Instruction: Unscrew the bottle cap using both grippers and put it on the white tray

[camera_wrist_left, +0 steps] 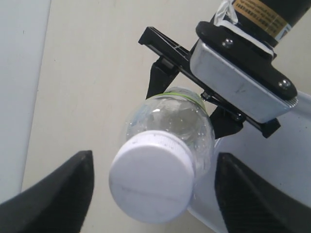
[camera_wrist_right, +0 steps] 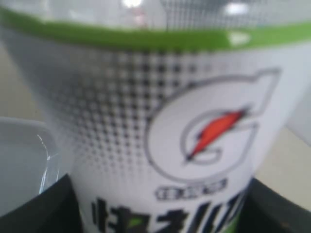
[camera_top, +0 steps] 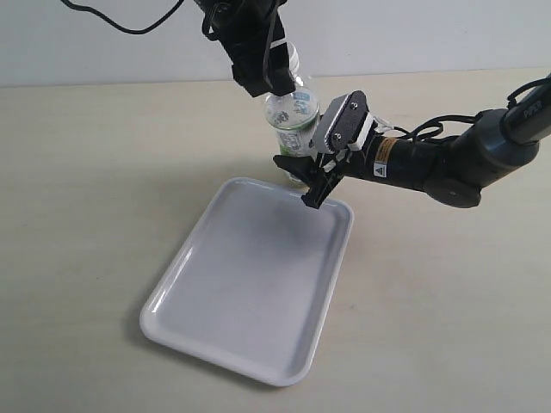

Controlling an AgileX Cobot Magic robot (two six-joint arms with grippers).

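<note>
Evidently light, squashable bottle (camera_wrist_left: pixel 172 119): right end effector (camera_wrist_left: pixel 192 104) clamps labelled body; left end effector (camera_wrist_left: pixel 155 194) spread, straddling cap (camera_wrist_left: pixel 151 177) untouched; best grip, ribbed sides.

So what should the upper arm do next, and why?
Probably close the left pincer on the bottle cap: its fingers stand clear on both sides, the cap sits on the bottle, and the right pincer grips the bottle's body.

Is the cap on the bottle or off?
On: the bottle cap sits on the neck of the bottle, with no gap showing.
</note>
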